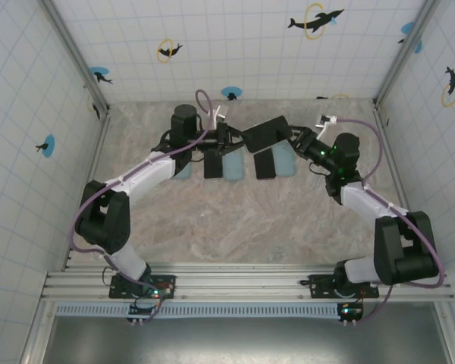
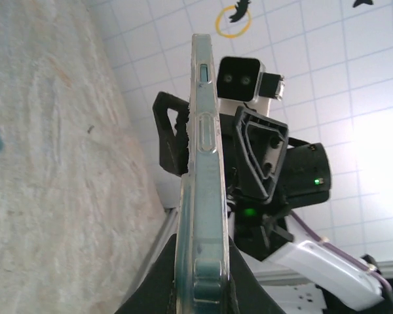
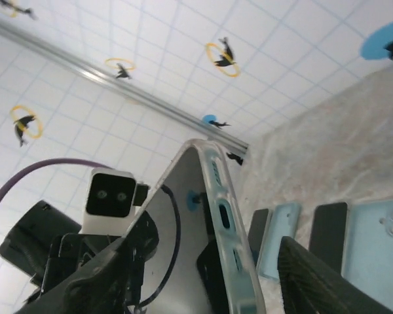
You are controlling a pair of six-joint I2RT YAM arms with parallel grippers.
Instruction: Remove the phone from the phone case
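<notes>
The phone [image 1: 264,133], dark and still in its clear teal-tinted phone case [image 2: 203,163], is held up in the air over the back middle of the table. My left gripper [image 1: 227,138] is shut on the case's left end; in the left wrist view the case stands edge-on between the two black fingers [image 2: 150,291]. My right gripper [image 1: 296,141] is at the other end. In the right wrist view the phone's glossy face [image 3: 177,261] and the case's rim [image 3: 226,216] stand between the jaws. The right finger [image 3: 327,281] is still apart from the rim, so this gripper [image 3: 216,239] is open.
Below the held phone, a row lies on the marble table [image 1: 235,220]: a light blue case [image 1: 183,168], a black phone [image 1: 213,165], another blue case [image 1: 233,165], a black phone [image 1: 265,163] and a blue case [image 1: 284,161]. Tiled walls enclose the table.
</notes>
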